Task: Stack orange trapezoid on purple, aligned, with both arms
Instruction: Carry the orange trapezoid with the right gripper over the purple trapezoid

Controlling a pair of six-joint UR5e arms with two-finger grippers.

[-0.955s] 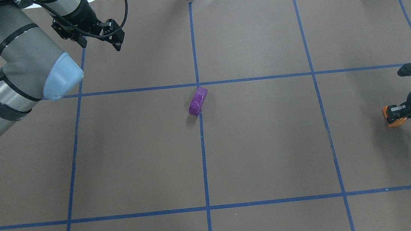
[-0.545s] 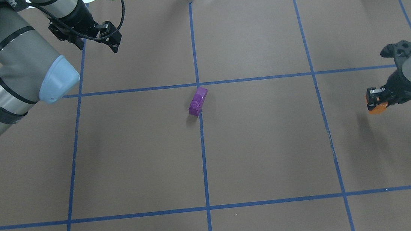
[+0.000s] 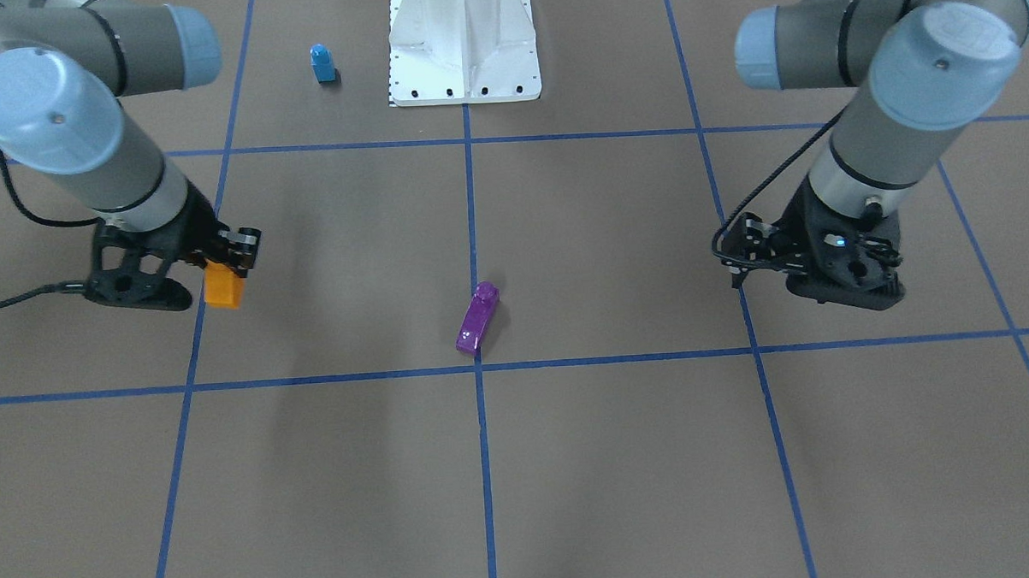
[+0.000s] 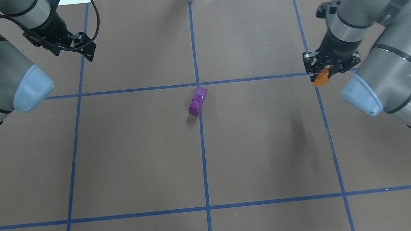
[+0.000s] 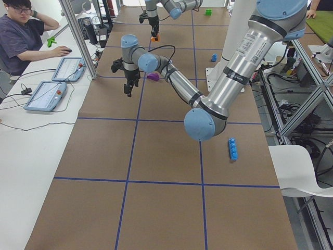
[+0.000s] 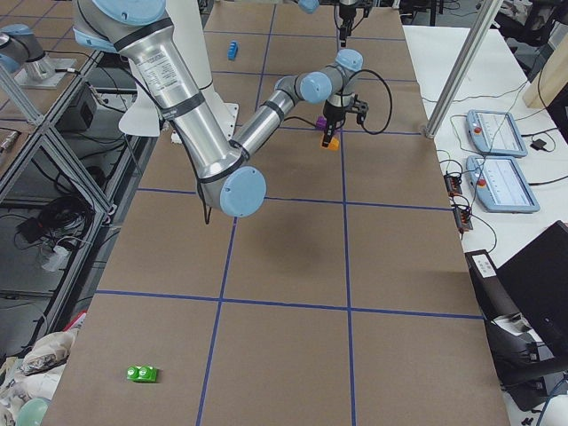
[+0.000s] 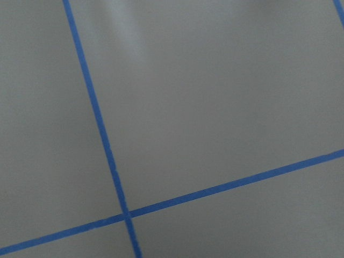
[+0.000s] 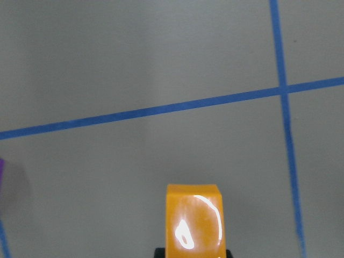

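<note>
The purple block [image 4: 197,101] lies on the brown table at the middle blue line; it also shows in the front view [image 3: 478,318]. My right gripper [image 4: 327,68] is shut on the orange trapezoid [image 4: 320,78] and holds it above the table, well to the right of the purple block. In the front view this gripper [image 3: 229,254] and the orange block [image 3: 223,287] are at the left. The right wrist view shows the orange block [image 8: 193,221] at the bottom and a purple sliver [image 8: 1,169] at the left edge. My left gripper [image 4: 87,54] hangs empty at the far left, its fingers wide open.
A small blue one-stud block [image 3: 323,63] stands near the white robot base [image 3: 463,43]. A long blue brick [image 5: 233,149] lies beside my left arm. A green block [image 6: 142,374] lies near the table's right end. An operator [image 5: 21,31] sits at the far side.
My right arm has carried the orange trapezoid from the table's right edge inward and away from the robot, toward the purple block. My left gripper has drifted further left.
</note>
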